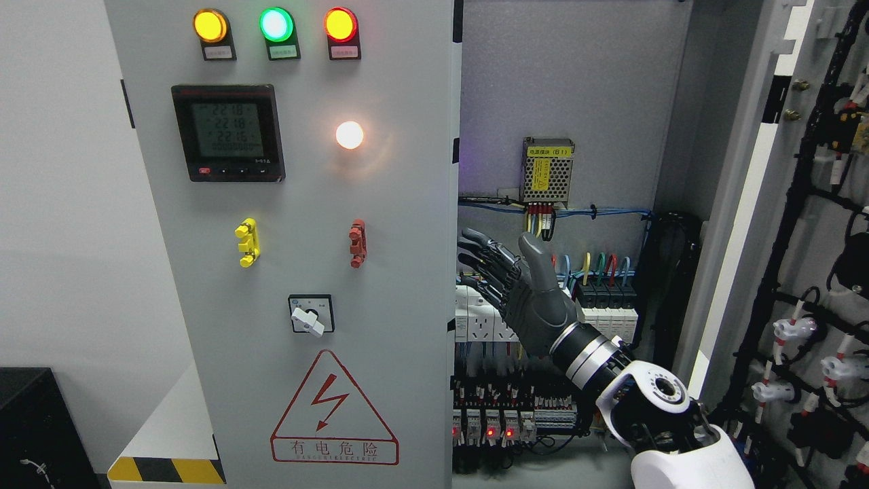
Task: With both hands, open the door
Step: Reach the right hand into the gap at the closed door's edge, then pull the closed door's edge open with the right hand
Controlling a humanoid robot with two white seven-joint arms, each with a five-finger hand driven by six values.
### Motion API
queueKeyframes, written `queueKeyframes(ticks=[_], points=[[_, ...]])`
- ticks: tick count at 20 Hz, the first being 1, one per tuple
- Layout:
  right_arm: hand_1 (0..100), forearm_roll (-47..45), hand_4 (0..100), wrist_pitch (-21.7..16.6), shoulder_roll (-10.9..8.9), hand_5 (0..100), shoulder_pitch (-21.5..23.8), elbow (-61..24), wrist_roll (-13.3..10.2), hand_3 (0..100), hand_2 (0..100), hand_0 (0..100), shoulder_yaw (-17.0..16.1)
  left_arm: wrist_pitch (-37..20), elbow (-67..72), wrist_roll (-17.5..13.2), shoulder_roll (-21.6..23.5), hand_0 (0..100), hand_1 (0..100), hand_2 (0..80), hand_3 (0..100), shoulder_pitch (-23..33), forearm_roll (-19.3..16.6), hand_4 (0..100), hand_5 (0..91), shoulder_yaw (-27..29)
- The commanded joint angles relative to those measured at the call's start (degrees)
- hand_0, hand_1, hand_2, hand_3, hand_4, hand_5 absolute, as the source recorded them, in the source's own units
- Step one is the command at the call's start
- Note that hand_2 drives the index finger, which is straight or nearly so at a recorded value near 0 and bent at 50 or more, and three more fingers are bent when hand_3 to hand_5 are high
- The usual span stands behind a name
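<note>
The left door [285, 238] of the cabinet fills the pic's left-centre: flat grey painted sheet metal, smooth, slightly glossy, standing closed w/ its right edge next to my fingers. Up top it carries three round lit lamps [275, 25], amber, green, red, each w/ a small label plate below. Under them a black square meter [227, 132] w/ a grey LCD, digits too blurry to trust, and a glowing white round lamp [349, 134] to its right. Mid-door: a yellow plastic knobbly piece [248, 242] and a red one [358, 243], then a white rotary switch [311, 314] on a black square plate, then a red-outlined triangle warning sticker [334, 407] w/ a lightning bolt. The right door [801, 238] is swung wide open at the pic's right, inner face showing black cable bundles and white connectors. Between them the cabinet interior [577, 102] is exposed: speckled grey back panel, a perforated metal power supply [548, 170], coloured wires, white breakers, terminal rows w/ red LEDs. My right hand [519, 288], dark grey w/ black jointed fingers [485, 261], comes up from lower right on a white forearm w/ silver wrist rings. Fingers extended and spread toward the left door's edge, thumb up, palm facing left; holding nothing. Can't tell if fingertips touch the edge.
</note>
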Motion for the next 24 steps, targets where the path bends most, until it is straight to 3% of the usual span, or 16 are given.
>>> queueKeyframes(ticks=[1,6,7,10,11,20,24], points=[[0,-3.3,0,1.3,0.04,0,-1.4,1.4,4.0,0,0,0,-1.0,0.0,0.0,-0.1,0.0,0,0,0.0,0,1.6,0.0,0,0.0,0.0],[0,-3.3,0,1.3,0.12,0,-1.5,1.5,5.3,0,0,0,-1.0,0.0,0.0,0.0,0.0,0,0,0.0,0,1.6,0.0,0,0.0,0.0],[0,-3.3,0,1.3,0.12,0,-1.6,1.6,6.7,0,0,0,-1.0,0.0,0.0,0.0,0.0,0,0,0.0,0,1.6,0.0,0,0.0,0.0],[0,-3.2,0,2.6,0.04,0,-1.7,1.8,14.5,0,0,0,-1.1,0.0,0.0,0.0,0.0,0,0,0.0,0,1.6,0.0,0,0.0,0.0],[0,-3.2,0,3.1,0.12,0,-1.7,1.8,15.0,0,0,0,-1.4,0.0,0.0,0.0,0.0,0,0,0.0,0,1.6,0.0,0,0.0,0.1],[0,-3.2,0,4.1,0.21,0,-1.9,1.0,15.6,0,0,0,-1.7,0.0,0.0,0.0,0.0,0,0,0.0,0,1.6,0.0,0,0.0,0.0],[0,-3.3,0,4.1,0.21,0,0.9,-3.4,15.8,0,0,0,-0.7,0.0,0.0,0.0,0.0,0,0,0.0,0,1.6,0.0,0,0.0,0.0]])
